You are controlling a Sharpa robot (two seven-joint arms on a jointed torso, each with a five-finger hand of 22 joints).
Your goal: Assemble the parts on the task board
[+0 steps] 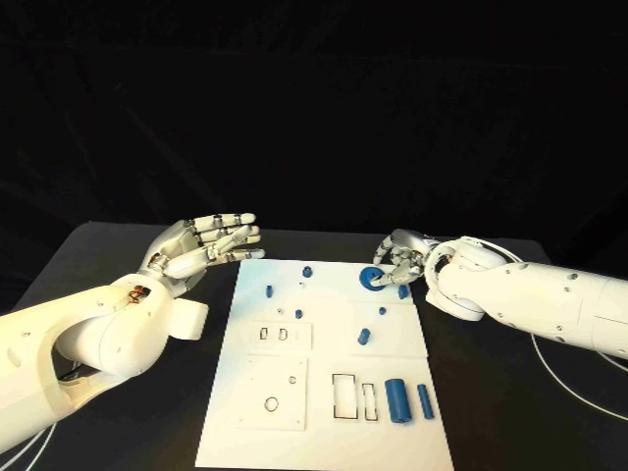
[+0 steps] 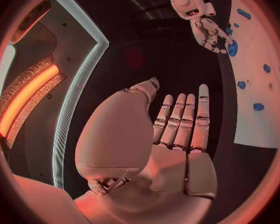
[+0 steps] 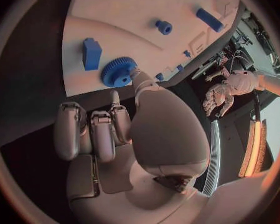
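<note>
the right hand point(image 1: 403, 260) sits at the far right corner of the task board point(image 1: 329, 432), a fingertip touching the blue gear point(image 1: 374, 280) and crowding that corner. the left hand point(image 1: 201, 247) hovers off the board's left edge. two blue cylinders point(image 1: 409, 400) lie near the right edge; small pegs point(image 1: 364, 337) dot the middle.
</note>
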